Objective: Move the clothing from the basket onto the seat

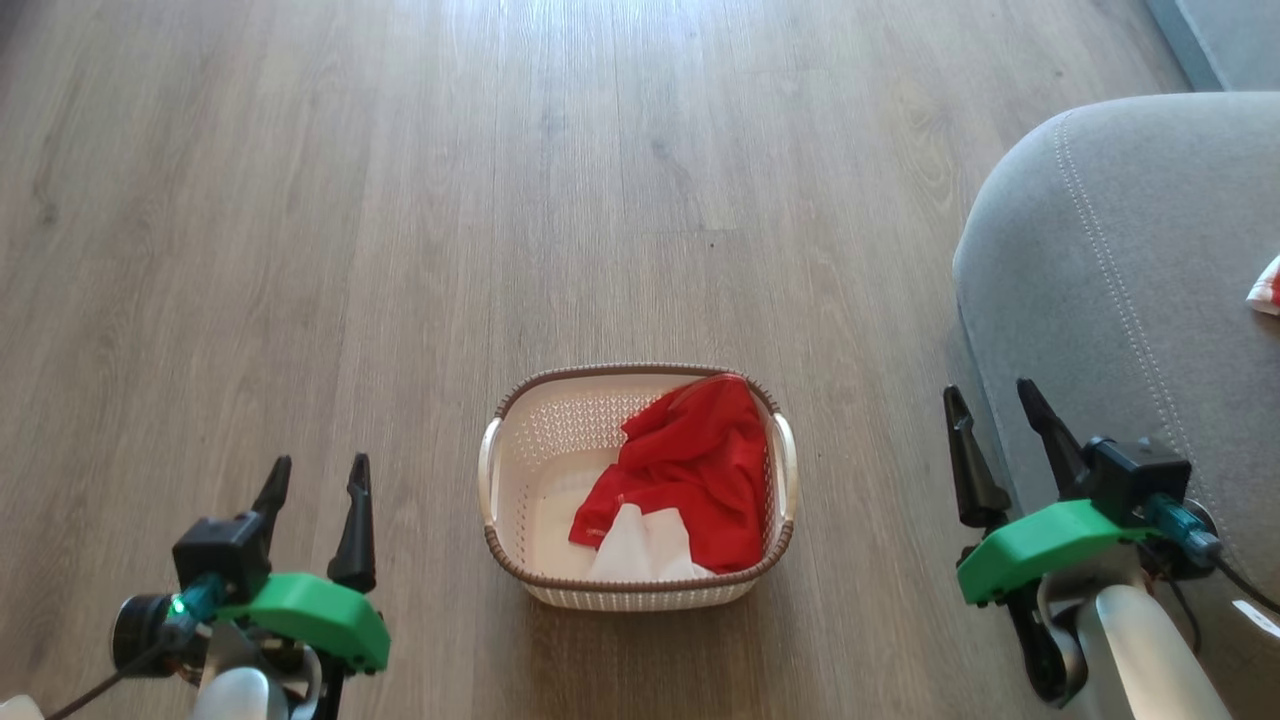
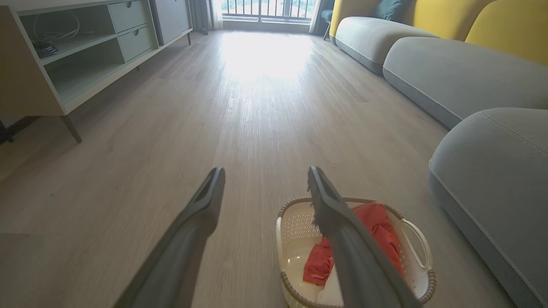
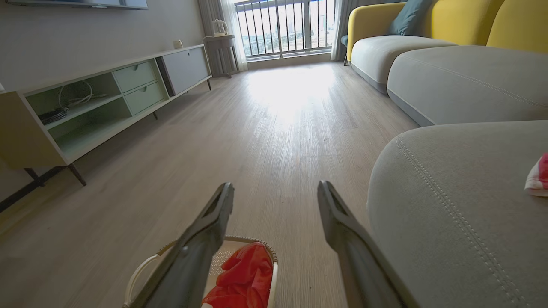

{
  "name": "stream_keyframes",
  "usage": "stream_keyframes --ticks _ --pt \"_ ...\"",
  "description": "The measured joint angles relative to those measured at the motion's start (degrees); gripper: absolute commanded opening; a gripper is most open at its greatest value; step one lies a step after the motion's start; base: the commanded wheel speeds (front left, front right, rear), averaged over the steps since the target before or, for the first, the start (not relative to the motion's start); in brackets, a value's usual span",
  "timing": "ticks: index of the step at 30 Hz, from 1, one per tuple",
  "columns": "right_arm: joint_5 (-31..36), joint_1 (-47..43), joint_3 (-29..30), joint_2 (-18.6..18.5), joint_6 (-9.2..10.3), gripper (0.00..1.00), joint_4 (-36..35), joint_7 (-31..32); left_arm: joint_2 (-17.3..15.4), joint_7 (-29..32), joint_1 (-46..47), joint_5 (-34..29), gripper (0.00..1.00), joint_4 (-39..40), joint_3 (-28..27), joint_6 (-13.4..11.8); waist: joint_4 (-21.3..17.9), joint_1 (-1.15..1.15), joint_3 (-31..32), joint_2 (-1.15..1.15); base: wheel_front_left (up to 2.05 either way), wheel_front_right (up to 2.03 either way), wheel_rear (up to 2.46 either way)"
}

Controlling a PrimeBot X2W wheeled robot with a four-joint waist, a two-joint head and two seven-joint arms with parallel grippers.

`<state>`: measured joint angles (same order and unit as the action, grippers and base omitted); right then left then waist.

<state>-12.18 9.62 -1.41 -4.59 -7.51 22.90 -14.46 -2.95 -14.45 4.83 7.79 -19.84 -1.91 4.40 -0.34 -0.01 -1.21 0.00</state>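
Note:
The cream basket (image 1: 503,470) stands on the wooden floor in the middle of the head view, with crumpled red and white clothing (image 1: 690,470) in its right half. Another piece of red and white clothing (image 1: 1267,287) lies on the grey seat (image 1: 1120,260) at the right edge. My left gripper (image 1: 315,480) hangs open at the lower left, well left of the basket. My right gripper (image 1: 995,405) stands open at the lower right, beside the seat's corner. The left wrist view shows the basket (image 2: 286,239) and clothing (image 2: 381,226) behind my right finger. The right wrist view shows basket (image 3: 274,273), clothing (image 3: 244,278) and seat (image 3: 462,205).
A low TV cabinet (image 3: 107,102) with shelves and drawers runs along the left wall. Further grey sofa cushions (image 2: 454,72) with yellow backs line the right side. Open wooden floor (image 1: 400,200) stretches ahead toward a balcony window.

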Motion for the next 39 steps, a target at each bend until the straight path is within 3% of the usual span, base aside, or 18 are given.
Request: stream_keyframes --ticks 22,39 --pt "-0.4 -1.85 1.88 1.1 0.0 1.0 -0.59 0.0 0.32 0.0 -0.24 -0.3 1.0 -0.43 2.49 1.54 -0.8 0.0 -2.68 0.0 0.0 0.0 0.0" --pt "-2.57 13.05 -2.11 1.35 0.0 1.0 -8.69 0.0 0.33 0.0 13.57 -1.41 1.0 -4.39 11.92 3.0 -5.61 0.01 -20.97 0.0 0.0 0.0 0.0"
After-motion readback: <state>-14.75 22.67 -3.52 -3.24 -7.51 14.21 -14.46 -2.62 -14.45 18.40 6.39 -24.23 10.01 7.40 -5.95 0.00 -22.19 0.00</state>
